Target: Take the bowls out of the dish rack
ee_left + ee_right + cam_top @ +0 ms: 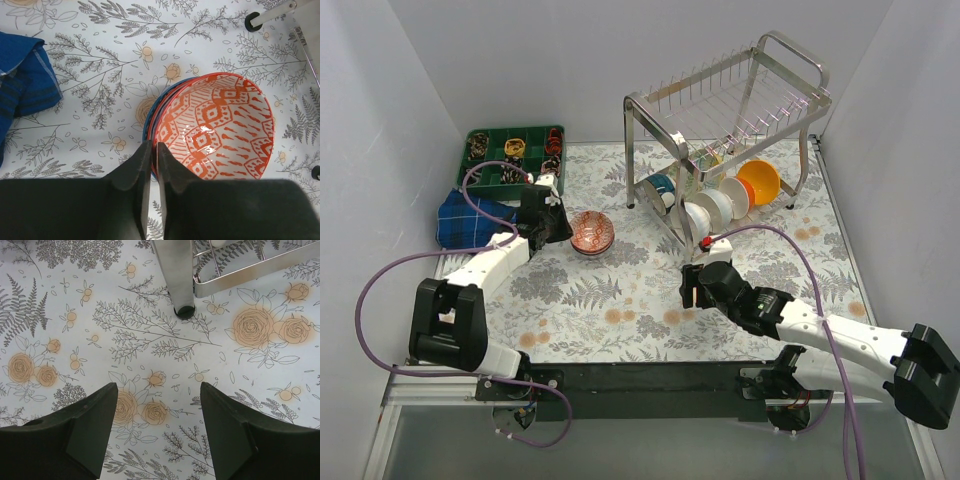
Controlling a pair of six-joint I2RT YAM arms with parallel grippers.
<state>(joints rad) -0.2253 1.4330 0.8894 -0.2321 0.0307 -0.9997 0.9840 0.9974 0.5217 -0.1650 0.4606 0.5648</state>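
Left claw point(551, 224) point(153, 146) is shut, its two fingers pressed together with only a thin slit between them and a bowl's rim in it. Its tips sit at the near rim of a red-white patterned bowl point(592, 233) point(220, 125). This bowl stands upright on the floral worktop point(620, 300), nested in a blue bowl point(148, 122) whose edge shows only along the left side. A folded blue cloth point(470, 220) point(20, 80) lies on the worktop to the left of the stack, apart from it, with a green compartment tray point(515, 131) behind it.

Right claw point(692, 290) point(159, 390) stands wide open and holds nothing, bare worktop showing between its fingers. It hangs just in front of a front leg point(177, 270) of the dish rack point(631, 150).

On the rack's lower tier several bowls stand on edge in a row, among them a teal bowl point(660, 185) at the left, three white bowls point(705, 212) in the middle, and an orange bowl point(760, 182) at the right. The upper tier shows only its prongs.
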